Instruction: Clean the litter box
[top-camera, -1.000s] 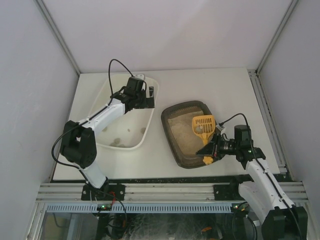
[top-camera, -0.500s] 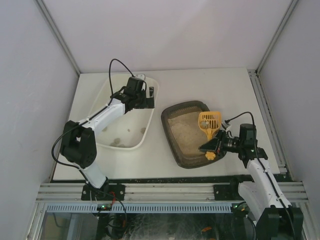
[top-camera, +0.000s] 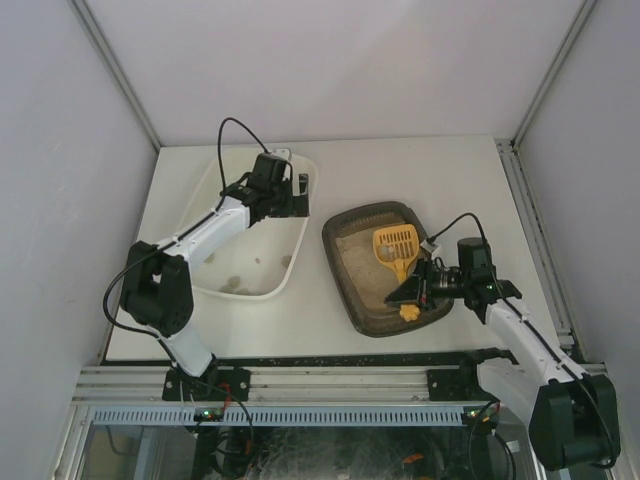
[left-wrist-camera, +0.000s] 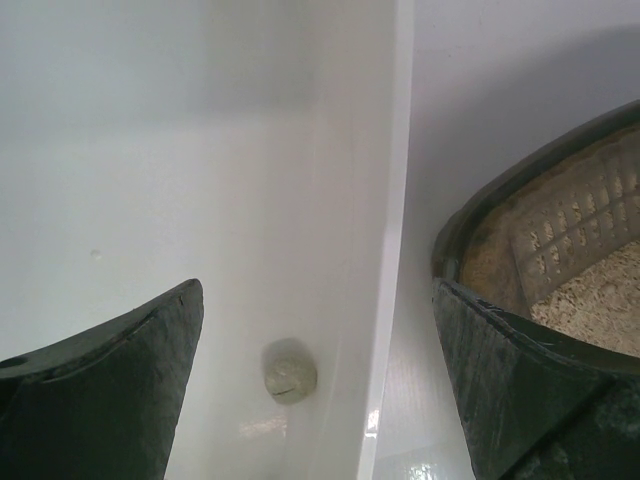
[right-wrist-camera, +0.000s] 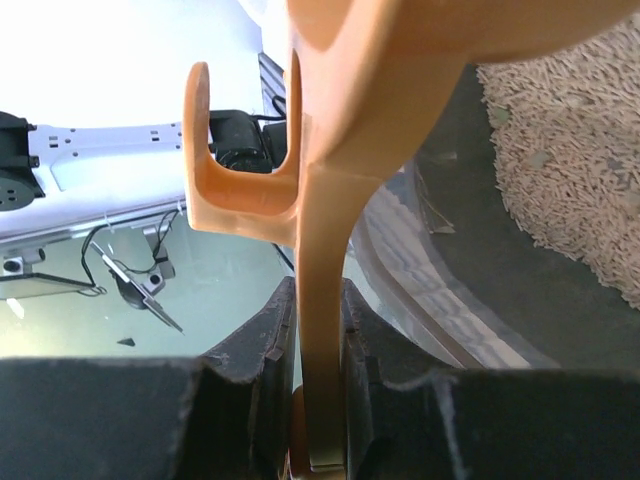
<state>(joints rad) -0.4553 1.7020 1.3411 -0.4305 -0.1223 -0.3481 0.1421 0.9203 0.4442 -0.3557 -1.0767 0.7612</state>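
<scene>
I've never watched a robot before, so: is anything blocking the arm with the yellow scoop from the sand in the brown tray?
Nothing visible does. The right gripper holds the yellow scoop by its handle, and the scoop's head is over the litter box, with only bare litter under it.

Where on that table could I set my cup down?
The widest bare stretch of the table is the back strip between the rear wall and the litter box, out to the far right corner. Crowded: the narrow gap between the white tub and the litter box, and the near right, where the right arm holds the yellow scoop.
</scene>
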